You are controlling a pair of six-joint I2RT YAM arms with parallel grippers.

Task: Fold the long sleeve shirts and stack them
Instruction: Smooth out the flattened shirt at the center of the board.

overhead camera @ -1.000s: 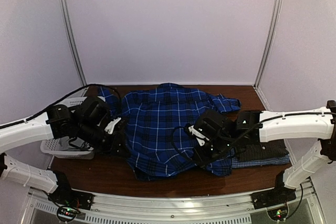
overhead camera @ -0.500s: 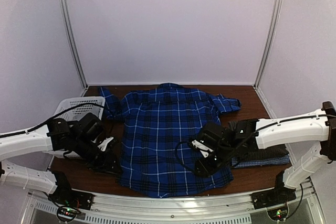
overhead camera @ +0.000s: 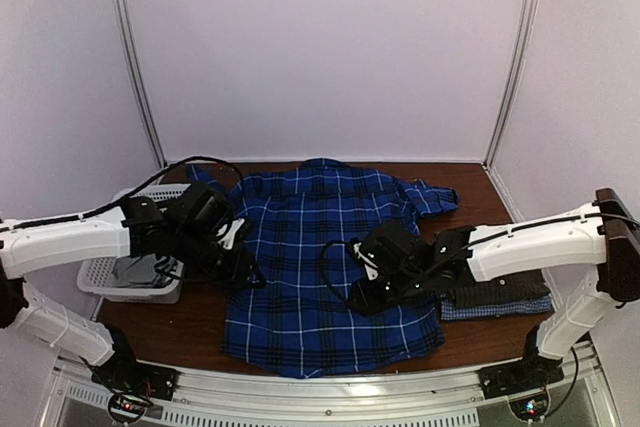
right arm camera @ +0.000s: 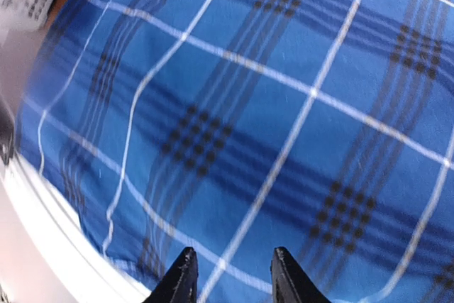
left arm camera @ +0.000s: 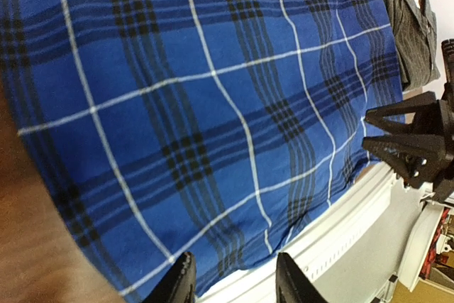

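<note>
Begin with the blue plaid shirt (overhead camera: 320, 257): spread flat across the middle of the worktop (overhead camera: 470, 179), reaching from near the far edge almost to the near one. Laid with the collar at the far end and the hem toward the robot, the long axis running far to near, straight down between the two arms. No placket or buttons visible on the upper face, so probably lying back up, a good lie for folding the sides inward; a judgement, not a certainty. Sleeves bunched at the far corners, one beside the white mesh basket (overhead camera: 105, 277), the other out toward the right side. Smoothed out like this most likely to give both arms a square, flat panel before any fold.

Over the left flank of the cloth, the left gripper (overhead camera: 238, 265); over the right flank, the right gripper (overhead camera: 365, 292). Both pairs of fingers spread apart, pinching nothing, with only plaid, and in the left wrist view the near rail (left arm camera: 340, 246), showing in the gaps. Touching the cloth or just above it: impossible to tell. Placed roughly level on opposite sides, apparently to take matching side edges or sleeves together.

Further right, partly under the right arm, a folded dark grey checked shirt (overhead camera: 500, 290) lying on a pale blue shirt (overhead camera: 495, 311), seemingly the stack awaiting this third one. Folding of the plaid not yet begun.
</note>
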